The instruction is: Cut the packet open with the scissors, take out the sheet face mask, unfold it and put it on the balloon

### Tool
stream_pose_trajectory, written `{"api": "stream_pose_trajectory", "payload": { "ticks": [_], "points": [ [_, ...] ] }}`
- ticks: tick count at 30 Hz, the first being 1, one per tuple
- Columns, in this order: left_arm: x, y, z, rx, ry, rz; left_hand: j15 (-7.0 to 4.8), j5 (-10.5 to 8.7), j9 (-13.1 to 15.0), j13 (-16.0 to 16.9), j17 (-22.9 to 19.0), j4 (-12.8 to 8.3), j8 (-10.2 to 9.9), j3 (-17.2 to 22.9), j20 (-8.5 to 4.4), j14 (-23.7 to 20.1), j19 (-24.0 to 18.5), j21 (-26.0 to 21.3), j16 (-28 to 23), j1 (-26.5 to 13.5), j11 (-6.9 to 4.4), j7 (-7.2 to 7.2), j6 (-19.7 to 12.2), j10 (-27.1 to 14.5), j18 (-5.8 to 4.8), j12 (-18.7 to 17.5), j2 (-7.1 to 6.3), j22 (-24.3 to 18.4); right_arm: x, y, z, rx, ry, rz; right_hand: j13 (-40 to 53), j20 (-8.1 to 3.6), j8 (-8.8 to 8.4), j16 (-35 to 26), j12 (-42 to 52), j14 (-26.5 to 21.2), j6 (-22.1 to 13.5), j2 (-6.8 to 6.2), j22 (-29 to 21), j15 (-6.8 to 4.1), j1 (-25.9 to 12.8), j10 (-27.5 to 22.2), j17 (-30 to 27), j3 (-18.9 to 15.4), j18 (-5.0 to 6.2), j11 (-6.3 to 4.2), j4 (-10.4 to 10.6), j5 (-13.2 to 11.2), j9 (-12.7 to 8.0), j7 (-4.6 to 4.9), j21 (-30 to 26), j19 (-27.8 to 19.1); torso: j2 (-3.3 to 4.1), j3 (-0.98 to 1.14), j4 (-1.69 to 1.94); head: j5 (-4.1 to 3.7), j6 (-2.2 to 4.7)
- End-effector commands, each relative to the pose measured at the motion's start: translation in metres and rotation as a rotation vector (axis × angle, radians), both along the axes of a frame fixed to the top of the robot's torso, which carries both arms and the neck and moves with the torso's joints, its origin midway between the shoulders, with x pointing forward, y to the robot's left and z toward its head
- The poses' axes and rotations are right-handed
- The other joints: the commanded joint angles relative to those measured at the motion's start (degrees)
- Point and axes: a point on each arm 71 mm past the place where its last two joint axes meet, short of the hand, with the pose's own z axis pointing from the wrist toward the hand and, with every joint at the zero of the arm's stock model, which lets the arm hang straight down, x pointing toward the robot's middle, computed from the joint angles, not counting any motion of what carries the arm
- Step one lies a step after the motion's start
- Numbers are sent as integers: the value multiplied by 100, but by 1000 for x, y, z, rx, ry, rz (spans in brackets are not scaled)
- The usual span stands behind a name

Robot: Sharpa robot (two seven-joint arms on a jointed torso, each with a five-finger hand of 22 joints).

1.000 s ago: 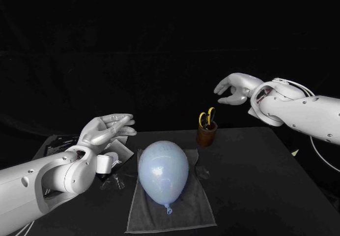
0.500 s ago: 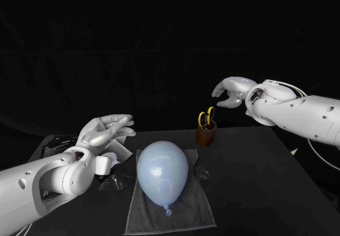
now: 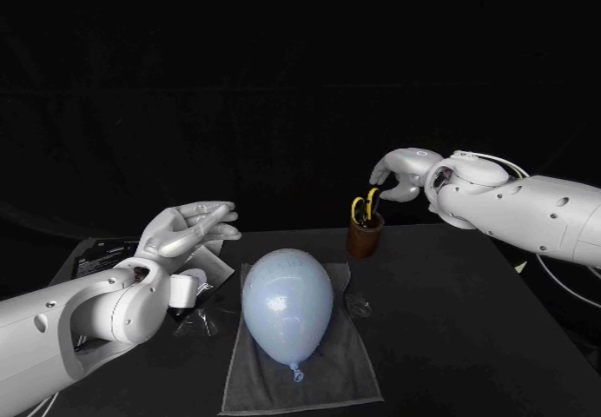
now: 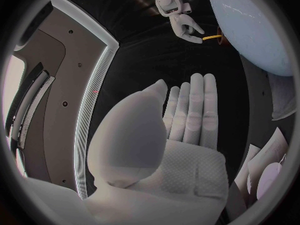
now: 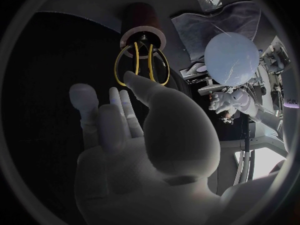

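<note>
Your scissors (image 3: 365, 205) stand handles-up (two yellow loops) in a brown cup (image 3: 365, 239) at the back of the black counter (image 3: 476, 330). Your right robot hand (image 3: 399, 174) hovers just above them, fingers apart, empty. Nearer you, the pale blue balloon (image 3: 288, 300) lies on a grey towel (image 3: 328, 382). Your left robot hand (image 3: 188, 228) is raised, fingers stretched out, holding nothing.
</note>
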Motion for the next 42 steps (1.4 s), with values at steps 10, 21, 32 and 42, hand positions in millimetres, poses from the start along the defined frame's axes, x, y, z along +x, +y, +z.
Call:
{"api": "stream_pose_trajectory", "payload": {
  "ticks": [10,21,32,42],
  "points": [
    [1,-4,1,-6,1,-29,-14,23,-7,5,22,11,-44,27,-5,-48,-35,17,-21,-53,38,50,4,21,67,-38,45,7,4,7,-3,-13,-6,7,-25,-5,1,49,77,129,89,106,5,-26,14,79,10,104,32,23,35,-53,23,28,10,14,17,-8,-5,27,3],
    [1,-4,1,-5,7,-32,-12,23,-7,5,28,13,-47,30,-3,-51,-38,18,-22,-62,39,51,4,22,67,-43,52,8,7,11,-8,-7,9,11,-41,-1,11,67,131,134,143,169,56,-22,25,139,19,237,28,26,63,-145,42,23,33,34,28,-5,0,37,-14],
    [1,-4,1,-4,9,-32,-10,23,-8,6,39,14,-52,36,0,-56,-43,19,-23,-72,40,52,6,24,67,-51,62,8,9,12,-15,-12,35,11,-48,-20,87,123,259,151,324,196,227,-48,-3,382,64,450,5,-5,118,-206,107,-16,133,105,44,-6,-6,45,-23],
    [1,-4,1,-4,10,-31,-10,23,-8,6,39,14,-52,36,0,-56,-43,19,-23,-72,40,52,6,24,67,-51,62,8,9,13,-15,-9,32,21,-49,-30,189,166,356,158,491,350,328,-59,-24,627,99,611,-7,-22,237,-251,188,-16,184,128,46,0,-6,43,-35]
  ]
}}
